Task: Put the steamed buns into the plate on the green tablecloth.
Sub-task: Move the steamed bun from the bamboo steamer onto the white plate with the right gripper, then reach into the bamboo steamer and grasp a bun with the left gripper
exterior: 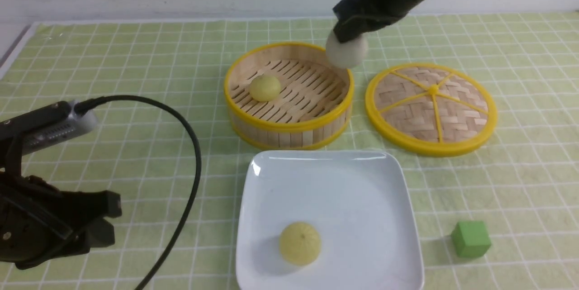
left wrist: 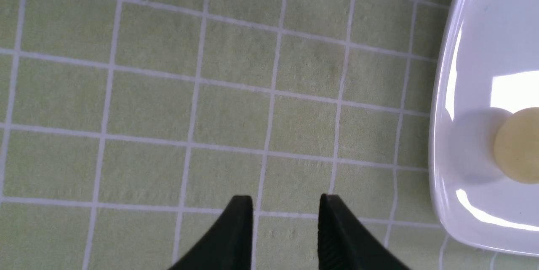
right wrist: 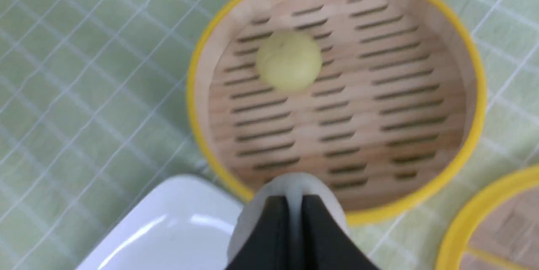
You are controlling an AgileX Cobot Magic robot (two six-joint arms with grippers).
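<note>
A greyish-white steamed bun (exterior: 347, 51) hangs above the far right rim of the bamboo steamer (exterior: 253, 120), pinched in my right gripper (right wrist: 294, 202), which is shut on it (right wrist: 294, 183). One pale yellow bun (exterior: 265, 87) lies inside the steamer (right wrist: 471, 135); in the right wrist view that bun (right wrist: 289, 60) looks blurred. Another yellow bun (exterior: 300, 243) rests in the white square plate (exterior: 362, 177) on the green tablecloth (exterior: 135, 64). My left gripper (left wrist: 286, 207) hovers open over bare cloth beside the plate's rim (left wrist: 438, 135), nothing between its fingers.
The woven steamer lid (exterior: 430, 106) lies flat to the right of the steamer. A green cube (exterior: 470, 238) sits on the cloth right of the plate. A black cable (exterior: 190, 145) arcs from my left arm across the cloth's left part.
</note>
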